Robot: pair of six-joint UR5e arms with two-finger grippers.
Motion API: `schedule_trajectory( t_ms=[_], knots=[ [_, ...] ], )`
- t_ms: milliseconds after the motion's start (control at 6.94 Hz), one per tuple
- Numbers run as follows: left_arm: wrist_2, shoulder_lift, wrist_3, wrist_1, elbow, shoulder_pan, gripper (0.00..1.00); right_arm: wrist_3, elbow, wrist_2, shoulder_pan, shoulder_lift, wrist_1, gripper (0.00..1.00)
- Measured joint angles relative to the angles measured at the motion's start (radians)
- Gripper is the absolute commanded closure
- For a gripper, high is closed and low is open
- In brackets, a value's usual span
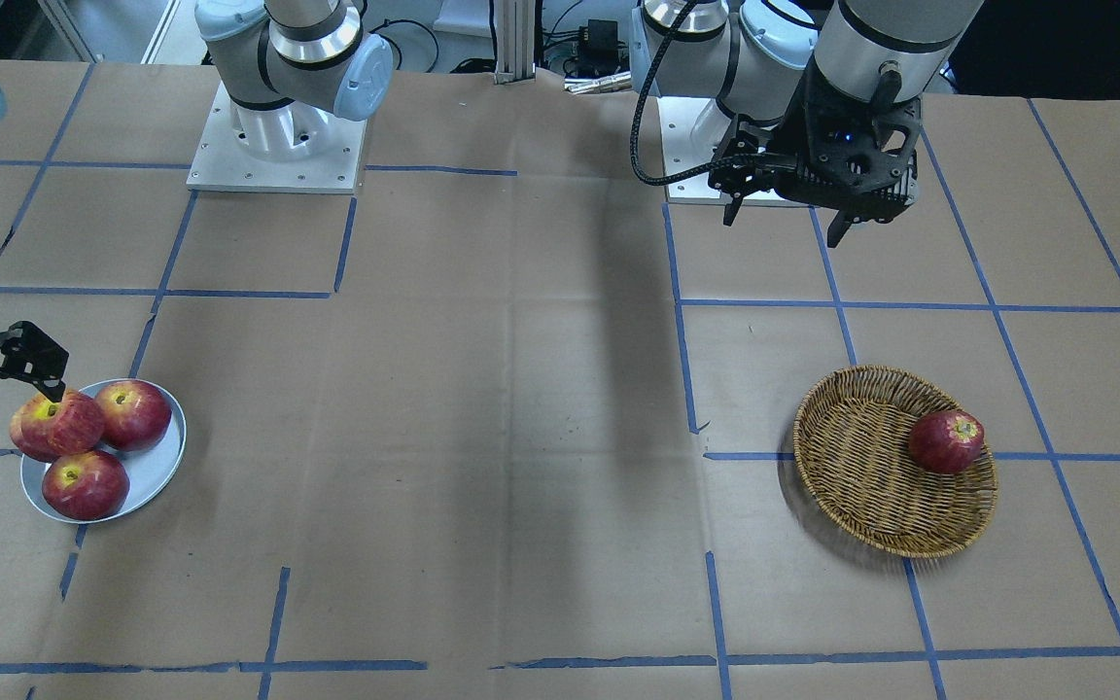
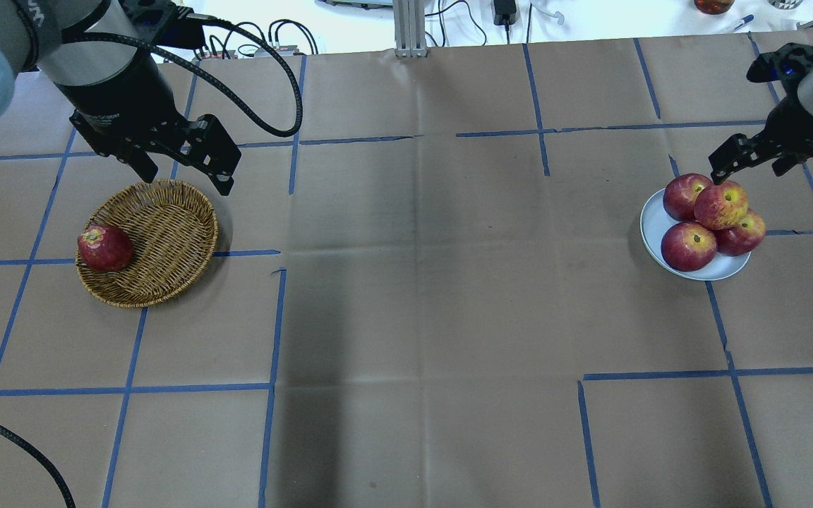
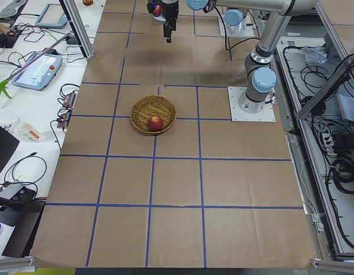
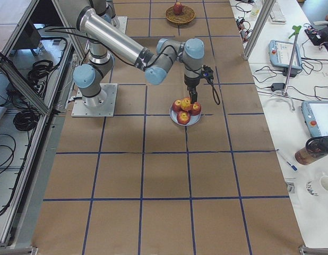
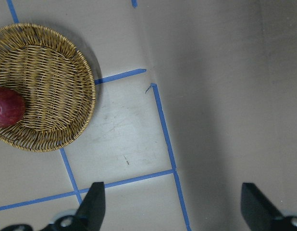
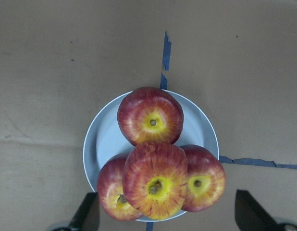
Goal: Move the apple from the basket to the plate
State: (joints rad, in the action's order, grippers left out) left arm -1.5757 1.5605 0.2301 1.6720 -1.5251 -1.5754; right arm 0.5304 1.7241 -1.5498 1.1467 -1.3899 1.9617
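Observation:
The streaky orange-red apple [image 2: 720, 204] with a wide yellow stem patch rests on top of three darker apples on the pale grey-blue plate [image 2: 650, 219], also seen in the right wrist view [image 6: 155, 180] and the front view [image 1: 59, 423]. My right gripper [image 2: 749, 166] hangs open just above it, fingers either side [image 6: 170, 216], holding nothing. The brown wicker basket [image 2: 159, 233] lies at the table's left. My left gripper [image 2: 184, 176] is open and empty above the basket's far rim [image 5: 172, 192].
One dark-red apple [image 2: 104, 247] lies in the basket at its left edge [image 5: 6, 107]. Three dark-red apples [image 6: 151, 115] fill the plate [image 6: 103, 139]. Blue tape lines cross the brown paper table. The arm bases [image 1: 273, 146] stand at the robot's side.

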Motion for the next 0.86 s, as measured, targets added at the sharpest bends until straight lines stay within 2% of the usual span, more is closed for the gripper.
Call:
schedule_trajectory(
  t_ms=[288, 432, 576, 864],
  knots=[
    [0.0, 0.0, 0.0, -0.001, -0.001, 0.0, 0.01, -0.036, -0.155, -0.004, 0.071, -0.028, -0.277, 0.0],
    [0.0, 0.0, 0.0, -0.001, -0.001, 0.0, 0.01, -0.089, -0.203, -0.008, 0.125, -0.054, -0.38, 0.0],
    [0.0, 0.0, 0.0, -0.001, -0.001, 0.0, 0.01, -0.163, -0.222, -0.01, 0.182, -0.09, -0.444, 0.0],
    [0.002, 0.001, 0.0, -0.001, -0.001, 0.0, 0.01, -0.345, -0.227, -0.014, 0.333, -0.137, -0.493, 0.0]
  ],
)
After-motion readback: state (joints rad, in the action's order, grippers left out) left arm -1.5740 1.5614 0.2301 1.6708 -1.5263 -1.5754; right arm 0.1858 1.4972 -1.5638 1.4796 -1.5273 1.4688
